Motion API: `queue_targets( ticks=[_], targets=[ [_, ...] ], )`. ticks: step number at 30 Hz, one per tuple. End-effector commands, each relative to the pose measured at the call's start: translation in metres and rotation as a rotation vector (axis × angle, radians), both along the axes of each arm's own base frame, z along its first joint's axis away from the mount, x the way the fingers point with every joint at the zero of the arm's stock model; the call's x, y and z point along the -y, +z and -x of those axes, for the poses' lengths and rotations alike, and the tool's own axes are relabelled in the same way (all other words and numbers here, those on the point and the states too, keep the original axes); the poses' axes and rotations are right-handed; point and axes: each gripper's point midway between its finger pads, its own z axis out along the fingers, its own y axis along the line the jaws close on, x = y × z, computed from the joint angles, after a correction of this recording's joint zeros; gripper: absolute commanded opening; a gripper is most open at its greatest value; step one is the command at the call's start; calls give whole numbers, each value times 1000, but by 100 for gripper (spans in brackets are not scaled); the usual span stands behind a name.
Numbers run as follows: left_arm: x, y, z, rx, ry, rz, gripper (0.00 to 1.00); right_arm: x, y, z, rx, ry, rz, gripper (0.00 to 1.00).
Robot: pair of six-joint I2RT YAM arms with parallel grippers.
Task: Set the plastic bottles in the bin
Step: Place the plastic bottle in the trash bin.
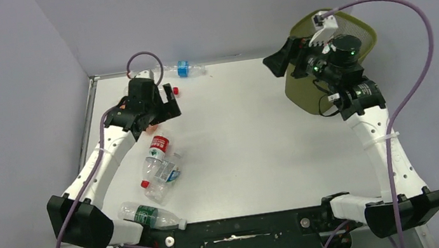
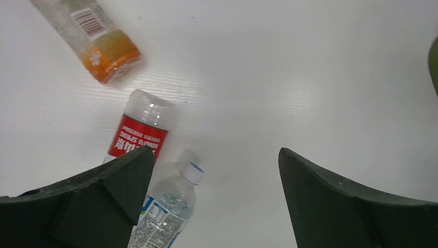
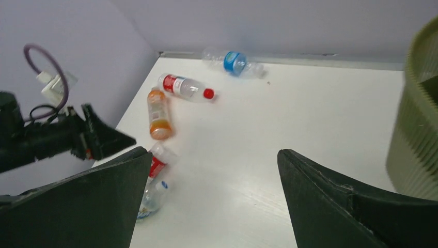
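Closest to us, at the lower left of the top view, a green-label bottle [image 1: 147,215] lies on its side on the white table [image 1: 252,145]. Just past it there's a little bunch of clear bottles [image 1: 160,172], then a red-label bottle [image 1: 158,145]. Our left gripper [image 2: 215,151] hangs over that lot with its jaws spread wide and nothing in them, and an orange bottle [image 2: 106,54] lies at the upper left of its wrist view. Further back, a blue-label bottle [image 1: 184,69] lies by the far wall. The right gripper [image 3: 214,151] is up by the bin [image 1: 326,78] at the upper right, also spread and empty. We reckon these bottles are light, thin-walled and slick, so they'll roll or squash easily. We'd pinch across the labelled middle of the body, not the cap or neck.
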Motion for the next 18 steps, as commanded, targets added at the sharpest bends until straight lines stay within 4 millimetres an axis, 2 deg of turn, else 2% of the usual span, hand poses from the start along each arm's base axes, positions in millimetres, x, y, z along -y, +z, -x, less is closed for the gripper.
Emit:
queue_targets(
  ticks=[1,5,8,11,13,18],
  targets=[
    [-42,10,-29,37,177,-4,93,-31,-2,13,24,64,-9,98],
    [-71,3,-51,59,298,54,93,-48,-26,23,-24,97,-6,98],
    [-92,-9,-66,63,381,84,93,-56,-42,29,-63,114,-5,98],
    [-108,-31,-79,18,460,84,93,-62,-53,36,-90,128,0,98],
    [-117,-55,-85,-51,521,69,93,-63,-60,39,-108,131,4,98],
    [-127,-86,-101,-129,591,30,93,-63,-69,47,-131,135,11,98]
  ],
)
